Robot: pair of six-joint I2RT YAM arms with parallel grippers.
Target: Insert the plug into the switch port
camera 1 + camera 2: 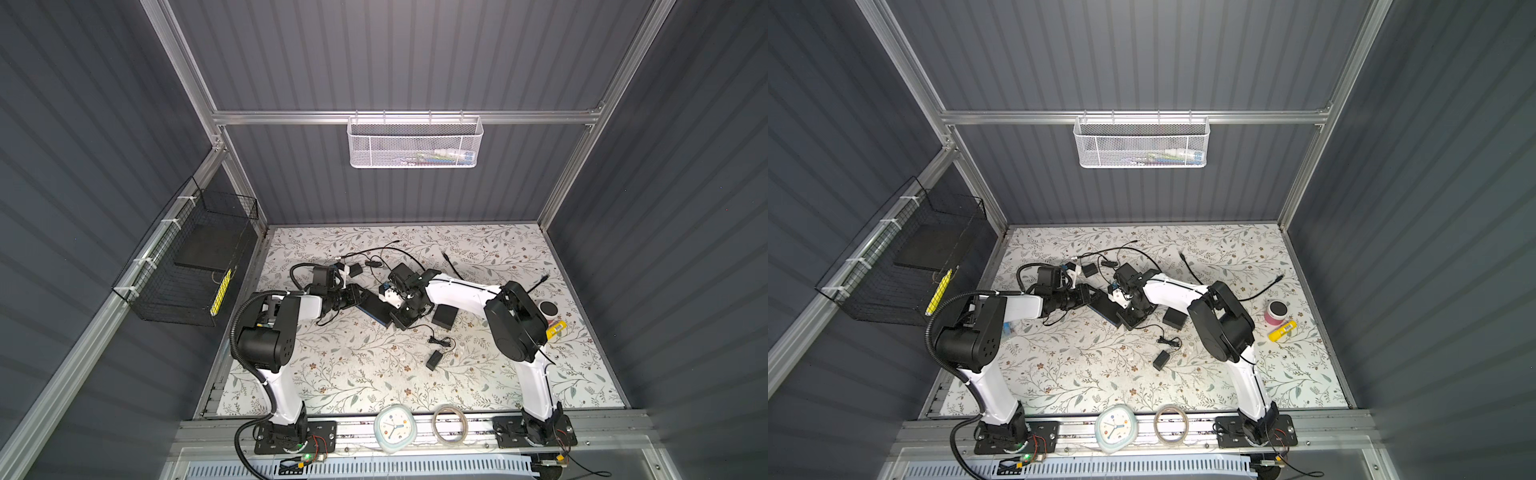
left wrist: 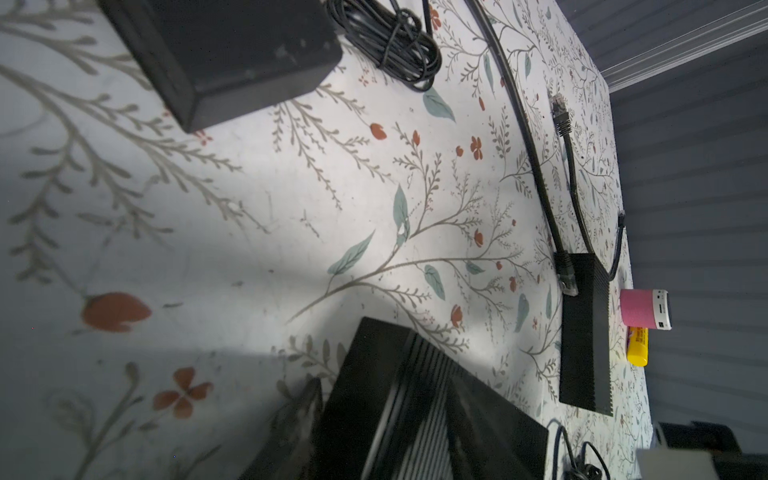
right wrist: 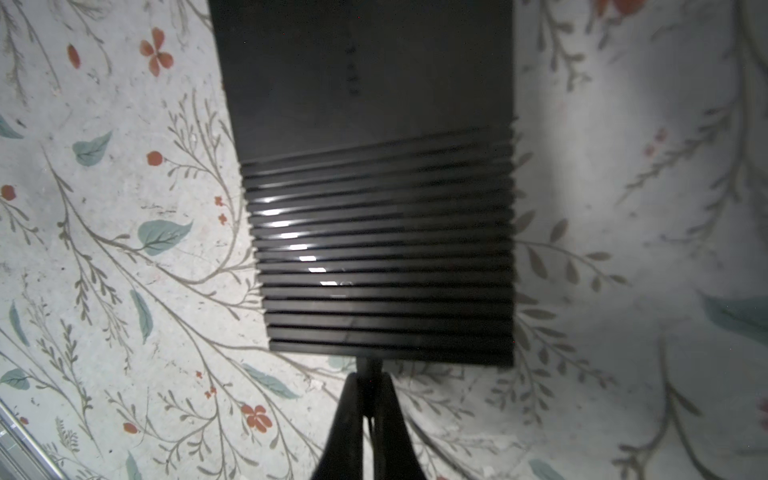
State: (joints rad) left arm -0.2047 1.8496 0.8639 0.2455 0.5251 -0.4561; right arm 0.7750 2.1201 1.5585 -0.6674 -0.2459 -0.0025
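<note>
Here, near the middle of the white floral-patterned tabletop [image 1: 365, 374], the flat black ribbed plastic box with a blue strip along one long side [image 1: 374, 309] is laid flat. It is judged light, rigid and apt to slide, so it is best braced at a short end; there the left gripper [image 1: 357, 298] is set, its fingers part-spread and apparently clamped on the box. The right gripper [image 3: 368, 380] is seen with fingers pressed together on the small black plug [image 3: 368, 365], which is touched to the box's ribbed edge. The plug is judged stiff but tiny, best pinched by its body, close behind the tip. The switch port itself is hidden.
</note>
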